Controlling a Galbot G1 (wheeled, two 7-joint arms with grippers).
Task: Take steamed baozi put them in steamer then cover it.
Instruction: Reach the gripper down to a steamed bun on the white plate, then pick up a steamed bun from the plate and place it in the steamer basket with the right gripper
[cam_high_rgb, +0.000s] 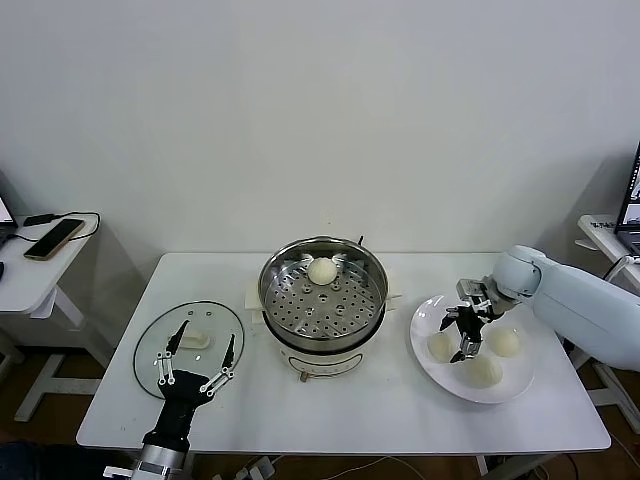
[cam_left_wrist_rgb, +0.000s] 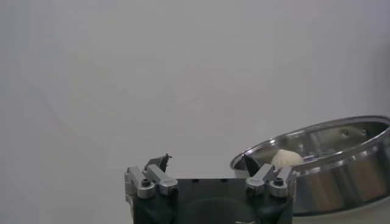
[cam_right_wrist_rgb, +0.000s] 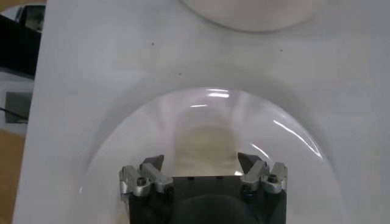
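One baozi in the steamer (cam_high_rgb: 322, 270) already sits on the perforated tray at the far side of the steamer (cam_high_rgb: 323, 296), and three more baozi on the plate (cam_high_rgb: 484, 371) are waiting, so the robot looks to be going in for bun number two. The right gripper (cam_high_rgb: 466, 331) hangs right over the white plate (cam_high_rgb: 432, 318) with its jaws spread wide and nothing between them; the nearest baozi (cam_high_rgb: 441, 346) sits just under and beside its fingertips, the other two a bit further out on the plate's far side from the steamer. To do this grab well, it should probably centre the open jaws over that one bun's dome, come straight down and close gently, since soft dough will likely squash or slip if pinched off-centre, and it should avoid nudging the neighbours. The left gripper (cam_high_rgb: 196, 367) is parked over the cover (cam_high_rgb: 160, 335), jaws also apart and empty, the lid's white handle (cam_high_rgb: 196, 340) lying just ahead of its fingers, so it's ready for the covering step later. No brand names, labels or readable writing show up anywhere on the steamer, lid or plate
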